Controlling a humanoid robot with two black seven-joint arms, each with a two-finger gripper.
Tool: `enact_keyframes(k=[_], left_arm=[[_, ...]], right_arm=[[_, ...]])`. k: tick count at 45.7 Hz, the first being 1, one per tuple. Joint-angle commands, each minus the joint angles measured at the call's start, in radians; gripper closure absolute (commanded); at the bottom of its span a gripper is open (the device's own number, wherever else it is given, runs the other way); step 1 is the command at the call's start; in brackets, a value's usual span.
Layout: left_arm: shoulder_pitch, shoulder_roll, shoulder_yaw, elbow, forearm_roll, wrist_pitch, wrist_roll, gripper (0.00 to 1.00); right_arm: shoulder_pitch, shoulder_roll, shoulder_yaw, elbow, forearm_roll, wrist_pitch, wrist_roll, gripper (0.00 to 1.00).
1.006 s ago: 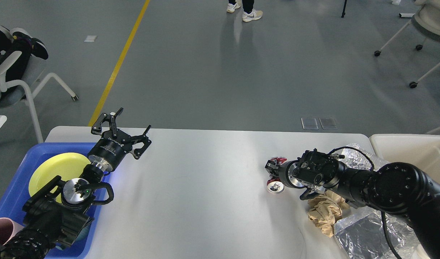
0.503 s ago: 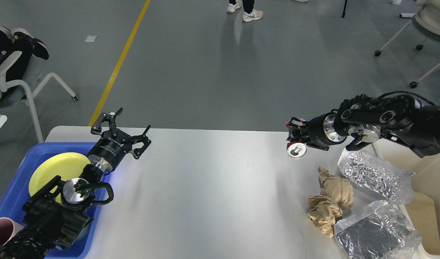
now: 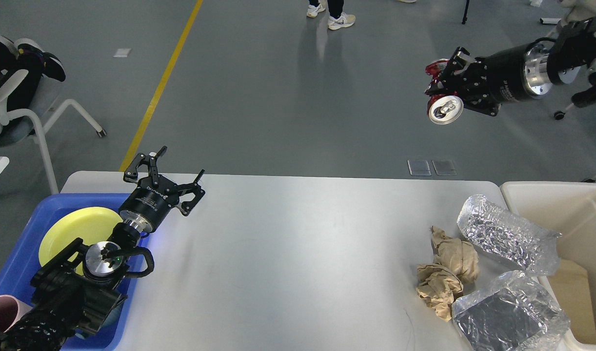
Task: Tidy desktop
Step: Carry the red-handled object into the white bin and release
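The worktop (image 3: 288, 263) fills the lower middle of the view, w/ a blue tray (image 3: 20, 253) at its left end and a beige bin (image 3: 571, 204) at its right end.

Tray: holds a yellow plate (image 3: 71, 229) lying flat, and a pink cup (image 3: 0, 312) at the near left corner, partly cut off by the view's edge. The left arm crosses over the tray's right side. The left hand (image 3: 164, 178) hovers over the worktop's far left corner, fingers spread wide, holding nothing.

Bin: a flat brown piece (image 3: 573, 302), prob. cardboard, lies inside near the bottom; the rest of the interior is hard to read from here.

Beside the bin, on the worktop's right end: two crumpled brown paper wads (image 3: 447, 275) touching each other, one clear crinkled plastic pack (image 3: 505, 239) behind them against the bin's wall, and another plastic pack (image 3: 510, 317) at the near edge.

The right hand (image 3: 444, 90) is high at upper right, well above and beyond the worktop, pinching a red can (image 3: 443, 105) whose silver top faces the camera.
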Motion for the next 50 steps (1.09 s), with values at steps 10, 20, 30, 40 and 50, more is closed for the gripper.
enact_keyframes(k=[10,20,30,40,50], left_arm=[[0.000,0.000,0.000,0.000,0.000,0.000,0.000,0.04],[0.000,0.000,0.000,0.000,0.000,0.000,0.000,0.04],[0.000,0.000,0.000,0.000,0.000,0.000,0.000,0.04],[0.000,0.000,0.000,0.000,0.000,0.000,0.000,0.04],[0.000,0.000,0.001,0.000,0.000,0.000,0.000,0.04]], right_arm=[[-0.412,-0.048,0.006,-0.193,0.004,-0.492,0.002,1.00],[-0.697,0.042,0.006,-0.476,0.006,-0.604,0.005,1.00],[-0.877,0.082,-0.015,-0.565,0.004,-0.603,0.005,0.54],[-0.912,0.082,-0.037,-0.574,0.006,-0.603,0.006,0.11],[-0.816,0.098,-0.061,-0.548,0.006,-0.592,0.006,0.00]])
